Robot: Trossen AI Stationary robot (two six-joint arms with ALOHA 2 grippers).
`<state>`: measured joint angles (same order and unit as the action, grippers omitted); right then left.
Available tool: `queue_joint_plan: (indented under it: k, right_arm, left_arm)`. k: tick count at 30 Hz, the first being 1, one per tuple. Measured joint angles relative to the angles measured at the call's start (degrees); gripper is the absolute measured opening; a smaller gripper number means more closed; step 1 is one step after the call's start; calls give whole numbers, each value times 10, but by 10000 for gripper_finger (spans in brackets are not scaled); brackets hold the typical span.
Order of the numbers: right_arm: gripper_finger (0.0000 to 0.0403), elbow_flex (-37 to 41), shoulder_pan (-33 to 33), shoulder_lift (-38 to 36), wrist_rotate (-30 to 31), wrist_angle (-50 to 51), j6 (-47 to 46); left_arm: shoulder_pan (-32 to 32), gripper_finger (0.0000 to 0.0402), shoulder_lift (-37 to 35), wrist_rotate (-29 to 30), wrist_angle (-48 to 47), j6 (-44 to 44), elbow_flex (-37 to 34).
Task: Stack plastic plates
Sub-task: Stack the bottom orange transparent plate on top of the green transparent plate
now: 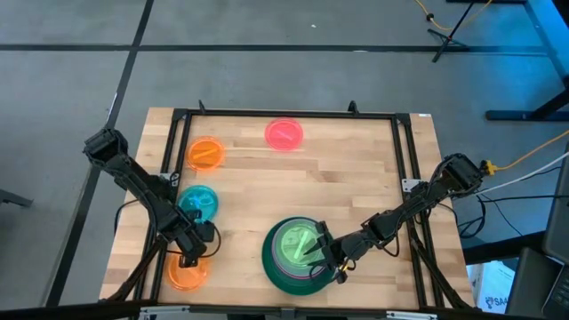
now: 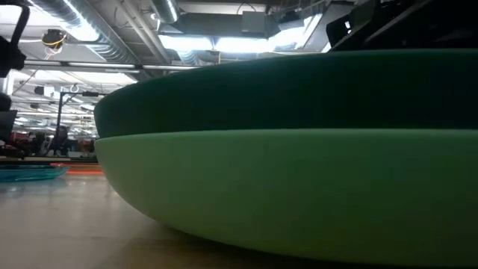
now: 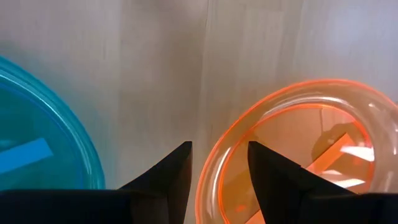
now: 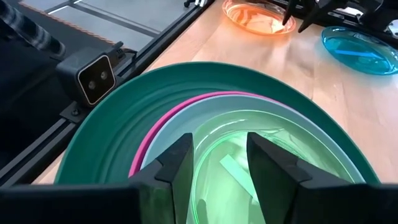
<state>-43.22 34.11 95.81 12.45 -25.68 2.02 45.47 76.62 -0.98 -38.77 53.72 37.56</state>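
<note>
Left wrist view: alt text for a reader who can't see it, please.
The left gripper, fingers open, straddles the near rim of a clear orange plate on the wooden table. A teal plate lies beside it, apart.

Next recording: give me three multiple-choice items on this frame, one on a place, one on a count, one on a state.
1. Where is the left claw?
A. Over the pink-red plate
B. At the near translucent orange plastic plate
C. Off the table

2. How many plates lie singly, outside the stack?
A. Two
B. Four
C. Six

3. The right claw is
A. open above the stack topped by the lime plastic plate
B. carrying a plate
C. parked at the rear

B: fingers straddle its rim. B: two orange, teal, pink-red. A: fingers apart, empty.
</note>
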Motion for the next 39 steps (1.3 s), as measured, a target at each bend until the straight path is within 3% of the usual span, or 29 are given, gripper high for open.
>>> queue_joint_plan:
  k: [11, 20, 34, 39]
  right_arm:
    - [143, 0, 0, 0, 0, 2, 0]
    - [143, 0, 0, 0, 0, 2, 2]
    - [143, 0, 0, 0, 7, 30, -2]
    - [143, 0, 1, -27, 9, 63, -7]
  left_arm:
    - [12, 149, 60, 4, 14, -3, 1]
    - [12, 145, 68, -1, 18, -2, 1]
    - [-17, 12, 68, -34, 25, -3, 0]
    - [-32, 5, 63, -44, 39, -2, 3]
